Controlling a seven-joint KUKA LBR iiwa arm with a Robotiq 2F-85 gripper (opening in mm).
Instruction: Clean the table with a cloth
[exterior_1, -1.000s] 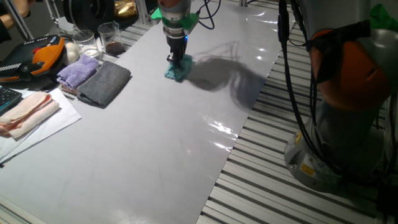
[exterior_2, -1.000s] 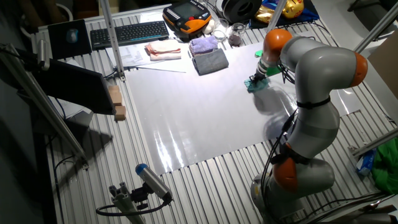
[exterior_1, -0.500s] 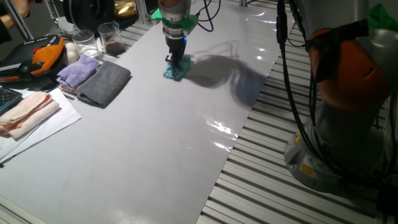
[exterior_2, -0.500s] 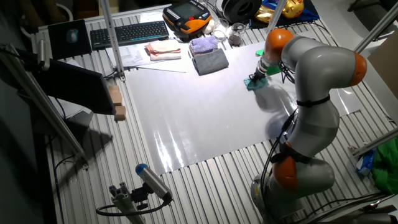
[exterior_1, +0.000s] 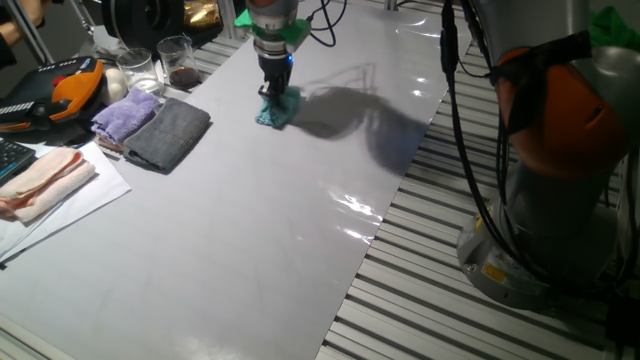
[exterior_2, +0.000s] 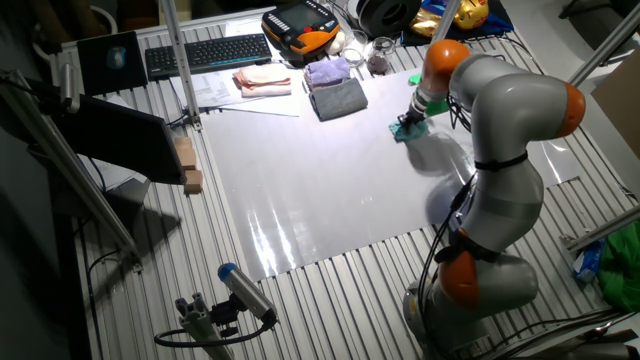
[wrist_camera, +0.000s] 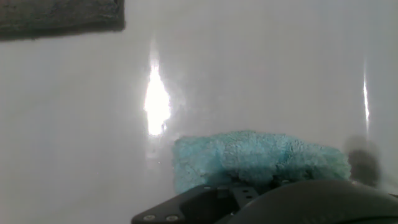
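Observation:
The teal terry cloth (exterior_1: 274, 112) lies on the glossy pale grey table (exterior_1: 260, 220) near its far side. My gripper (exterior_1: 273, 97) points straight down and is shut on the cloth, pressing it onto the tabletop. In the other fixed view the cloth (exterior_2: 407, 129) sits under the gripper (exterior_2: 410, 122) to the right of the folded cloths. In the hand view the cloth (wrist_camera: 261, 158) fills the lower middle, with its near part hidden behind the dark gripper body; the fingertips do not show there.
A dark grey folded cloth (exterior_1: 168, 135) and a lilac cloth (exterior_1: 126, 113) lie left of the gripper. Two glasses (exterior_1: 178, 60) stand behind them. A pink cloth (exterior_1: 42, 183) rests on paper at the left edge. The table's right edge (exterior_1: 390, 200) meets a slatted bench.
The gripper has dragged the teal cloth a short way across the table toward the folded cloths and slightly farther back.

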